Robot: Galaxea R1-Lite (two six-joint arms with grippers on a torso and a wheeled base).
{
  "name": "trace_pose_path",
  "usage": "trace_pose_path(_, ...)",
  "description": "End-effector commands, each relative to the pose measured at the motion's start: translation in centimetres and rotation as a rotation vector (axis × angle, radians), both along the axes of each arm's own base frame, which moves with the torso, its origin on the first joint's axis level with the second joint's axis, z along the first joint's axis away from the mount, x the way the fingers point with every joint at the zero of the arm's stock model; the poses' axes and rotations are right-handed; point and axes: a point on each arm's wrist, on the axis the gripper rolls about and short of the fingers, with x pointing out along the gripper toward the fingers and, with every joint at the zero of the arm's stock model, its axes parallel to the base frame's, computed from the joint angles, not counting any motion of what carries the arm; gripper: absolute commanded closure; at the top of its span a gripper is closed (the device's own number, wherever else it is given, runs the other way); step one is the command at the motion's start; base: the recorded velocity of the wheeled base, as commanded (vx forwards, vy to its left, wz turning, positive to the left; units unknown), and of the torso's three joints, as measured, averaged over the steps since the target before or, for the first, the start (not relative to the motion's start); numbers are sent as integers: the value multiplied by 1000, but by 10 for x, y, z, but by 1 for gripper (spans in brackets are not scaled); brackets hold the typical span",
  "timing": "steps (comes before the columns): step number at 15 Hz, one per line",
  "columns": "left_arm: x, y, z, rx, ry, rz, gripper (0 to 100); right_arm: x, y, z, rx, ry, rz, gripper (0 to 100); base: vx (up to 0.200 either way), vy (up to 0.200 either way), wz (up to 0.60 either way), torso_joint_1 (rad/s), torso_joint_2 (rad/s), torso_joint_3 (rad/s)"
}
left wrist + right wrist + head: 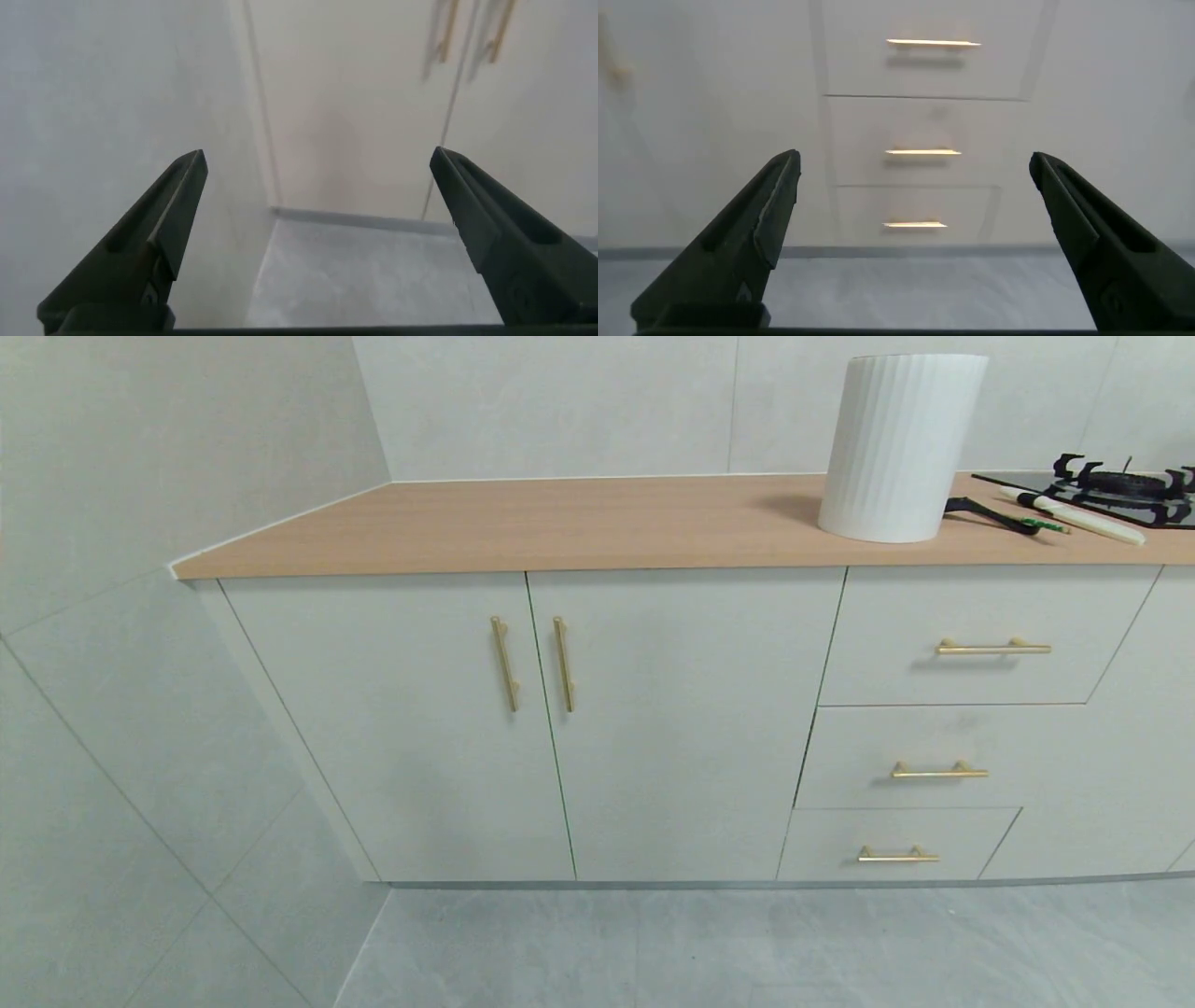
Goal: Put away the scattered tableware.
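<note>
On the wooden countertop point(560, 523) at the far right lie a black-handled utensil point(990, 511), a thin green-tipped stick point(1044, 525) and a white-handled utensil point(1088, 519). A tall white ribbed holder point(901, 446) stands beside them. My left gripper point(318, 168) hangs open low before the cabinet corner, nothing between its fingers. My right gripper point(915, 173) is open too, facing the stack of drawers point(924, 112), with nothing held.
Below the counter are two cabinet doors with gold handles point(534, 663) and three drawers with gold bars point(992, 647). A black gas hob point(1120, 487) sits at the far right. A tiled wall point(140, 616) closes the left side. Grey floor point(747, 943) lies in front.
</note>
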Motion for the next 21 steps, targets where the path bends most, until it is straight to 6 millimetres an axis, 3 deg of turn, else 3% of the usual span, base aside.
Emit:
trace_pose_path(1, 7, -1, -20, -20, 48, -61, 0, 3, 0, -10, 3, 51, 12, 0, 0, 0, 0, 0, 0, 0)
trace_pose_path(4, 7, -3, -24, -22, 92, -125, 0, 3, 1, -16, -1, 115, 69, 0, 0, 0, 0, 0, 0, 0)
trace_pose_path(18, 7, -3, -24, -56, 86, -126, 0, 3, 2, -15, 13, 106, 74, 0, 0, 0, 0, 0, 0, 0)
trace_pose_path(21, 7, -3, -24, -56, 86, -126, 0, 3, 2, -15, 16, 105, 74, 0, 0, -200, 0, 1, 1, 10)
